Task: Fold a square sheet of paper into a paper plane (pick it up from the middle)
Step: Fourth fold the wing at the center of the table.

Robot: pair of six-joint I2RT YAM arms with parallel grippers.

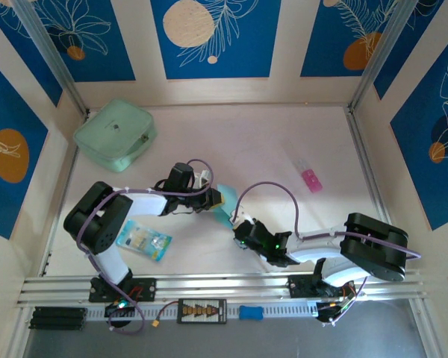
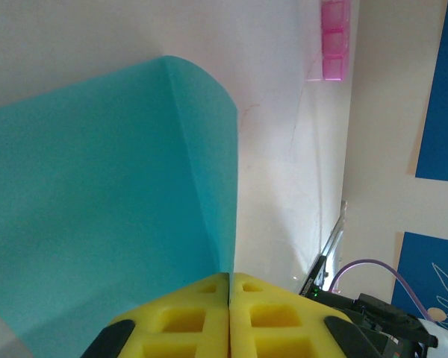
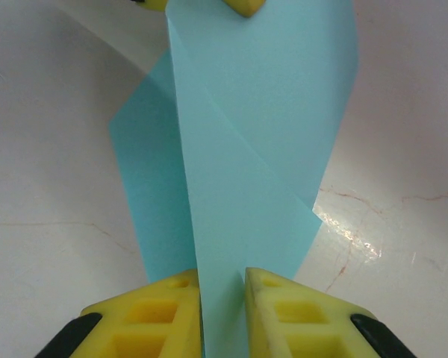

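Left claw [image 1: 222, 198] [image 2: 229, 286]: yellow pads pressed together, pinching one edge of the thin light-blue sheet of paper [image 1: 224, 212] [image 2: 112, 194] [image 3: 246, 149]. Right claw [image 1: 240, 227] [image 3: 222, 277]: pads part open around the opposite edge, paper running between them. The sheet spans the two claws over the middle of the white desk [image 1: 269, 142], with a diagonal crease and one flap folded over. The mint-green zip pouch [image 1: 114, 134], printed blue-and-white packet [image 1: 143, 241] and pink plastic box [image 1: 311, 180] lie well apart from it.
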